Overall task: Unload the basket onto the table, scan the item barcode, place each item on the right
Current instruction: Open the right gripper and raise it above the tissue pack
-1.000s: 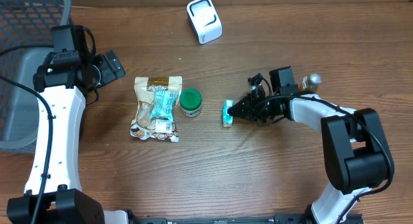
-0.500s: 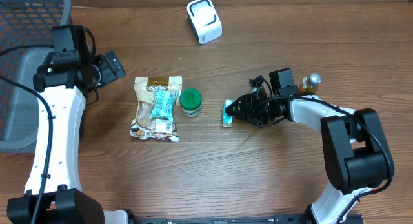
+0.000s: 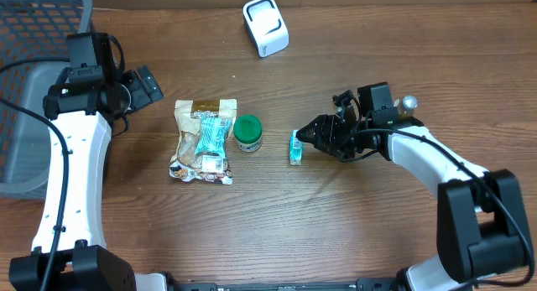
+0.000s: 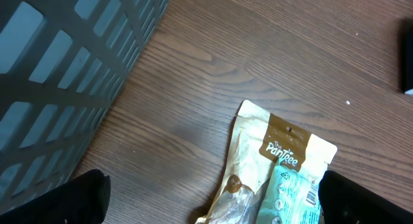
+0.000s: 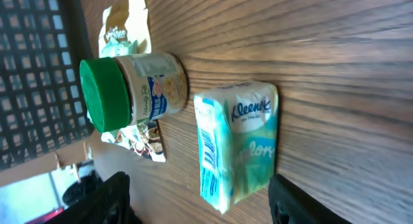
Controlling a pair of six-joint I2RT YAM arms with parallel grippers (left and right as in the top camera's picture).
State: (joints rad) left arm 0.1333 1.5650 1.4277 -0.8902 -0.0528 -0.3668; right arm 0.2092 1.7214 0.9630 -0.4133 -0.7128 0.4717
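A small teal tissue pack (image 3: 294, 147) stands on its edge on the table; its barcode (image 5: 206, 153) shows on the side in the right wrist view. My right gripper (image 3: 312, 137) is open just to the right of the pack. Its dark fingers (image 5: 303, 201) stand either side of the pack's (image 5: 239, 143) near end, not pressing on it. The white scanner (image 3: 265, 26) sits at the far edge of the table. My left gripper (image 3: 144, 85) is open at the left, above bare wood beside a snack bag (image 4: 277, 166), with nothing held.
A green-lidded jar (image 3: 247, 132) lies just left of the tissue pack, and the snack bag (image 3: 204, 142) is left of that. A grey basket (image 3: 33, 81) fills the far left. A small silver-capped thing (image 3: 409, 101) sits behind the right arm.
My right gripper has opened and moved up off the tissue pack, which stays on the table. The right arm has drawn back a little to the right. The left arm has not moved.
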